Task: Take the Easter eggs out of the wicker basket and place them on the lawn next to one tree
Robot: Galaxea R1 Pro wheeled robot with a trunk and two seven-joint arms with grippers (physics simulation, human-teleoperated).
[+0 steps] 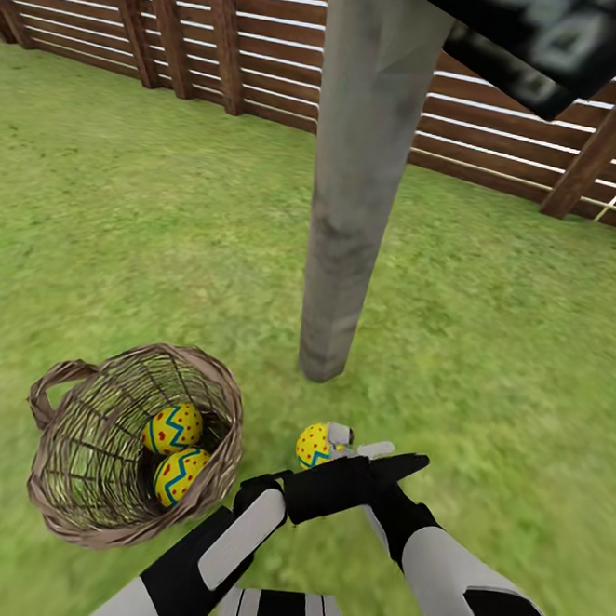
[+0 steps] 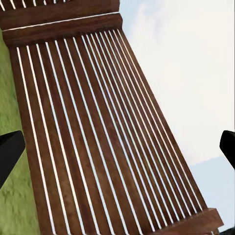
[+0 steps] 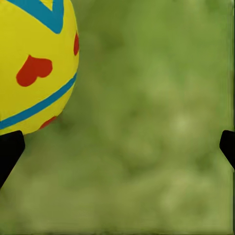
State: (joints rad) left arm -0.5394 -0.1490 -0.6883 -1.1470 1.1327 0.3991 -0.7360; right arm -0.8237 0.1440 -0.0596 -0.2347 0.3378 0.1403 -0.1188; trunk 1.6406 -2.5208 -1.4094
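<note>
Yellow, blue-zigzagged eggs (image 1: 174,429); brown basket (image 1: 69,474)

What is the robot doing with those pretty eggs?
The robot is moving yellow eggs with blue zigzags from the green grass into the round brown wicker basket. One egg lies on the grass near the pale grey tree trunk, beside the open right pincer. Two eggs wait in the basket. The left pincer is open, facing the brown slat fence.
</note>
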